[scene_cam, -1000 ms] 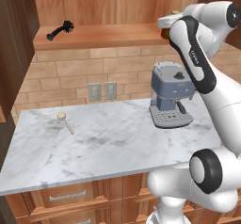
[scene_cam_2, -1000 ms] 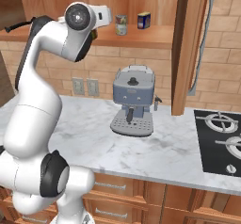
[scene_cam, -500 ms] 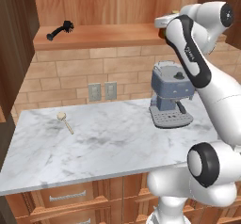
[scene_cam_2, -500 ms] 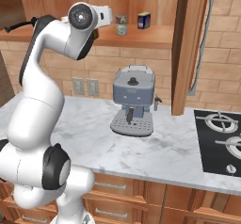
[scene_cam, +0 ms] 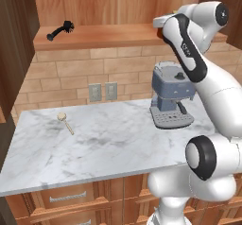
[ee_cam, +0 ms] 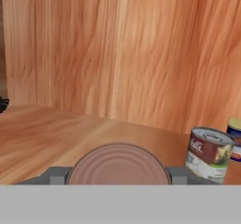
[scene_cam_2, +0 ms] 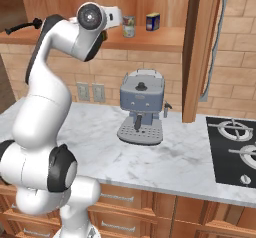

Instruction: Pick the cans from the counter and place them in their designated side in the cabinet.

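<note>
Placing step: gripper (ee_cam: 117,177) clamps a can (ee_cam: 117,164) at bottom centre, over the cabinet shelf (ee_cam: 56,129); next, lower and release left of the can already shelved (ee_cam: 208,154).

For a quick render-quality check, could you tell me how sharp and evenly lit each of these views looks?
Left base view: soft, flat light, faint shadow under the coffee machine. Right base view: even light, labels on the shelf cans too small to read. Hand view: held can looms large, neighbouring can's label blurry.
</note>
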You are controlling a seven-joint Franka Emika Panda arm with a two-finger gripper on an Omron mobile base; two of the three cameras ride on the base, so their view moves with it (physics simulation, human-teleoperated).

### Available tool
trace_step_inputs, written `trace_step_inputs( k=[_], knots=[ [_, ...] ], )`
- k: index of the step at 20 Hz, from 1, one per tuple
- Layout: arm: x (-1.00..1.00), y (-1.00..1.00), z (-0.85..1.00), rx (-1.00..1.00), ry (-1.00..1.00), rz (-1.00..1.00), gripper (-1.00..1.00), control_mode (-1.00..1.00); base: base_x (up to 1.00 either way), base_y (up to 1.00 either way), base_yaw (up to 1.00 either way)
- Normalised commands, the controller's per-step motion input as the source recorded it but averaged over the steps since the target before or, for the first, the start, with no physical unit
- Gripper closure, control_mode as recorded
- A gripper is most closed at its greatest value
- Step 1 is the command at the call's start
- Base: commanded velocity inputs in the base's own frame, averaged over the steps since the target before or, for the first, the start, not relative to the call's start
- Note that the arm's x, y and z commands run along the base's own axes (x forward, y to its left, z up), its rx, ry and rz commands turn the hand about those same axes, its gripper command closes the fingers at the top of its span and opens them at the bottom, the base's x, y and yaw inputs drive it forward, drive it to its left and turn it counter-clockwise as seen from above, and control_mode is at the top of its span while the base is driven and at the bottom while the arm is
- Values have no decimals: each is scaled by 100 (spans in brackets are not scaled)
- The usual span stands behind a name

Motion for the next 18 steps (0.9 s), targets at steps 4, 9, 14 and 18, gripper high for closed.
trace_step_inputs(
  k=[4,9,14,18],
  knots=[
    [22,-4,-9,0,2,0,100,-100,0,0,0],
    [21,-2,-8,0,2,0,100,-100,0,0,0],
    [23,-1,-3,0,1,0,100,-100,0,0,0],
    [24,-3,-1,0,1,0,100,-100,0,0,0]
  ],
)
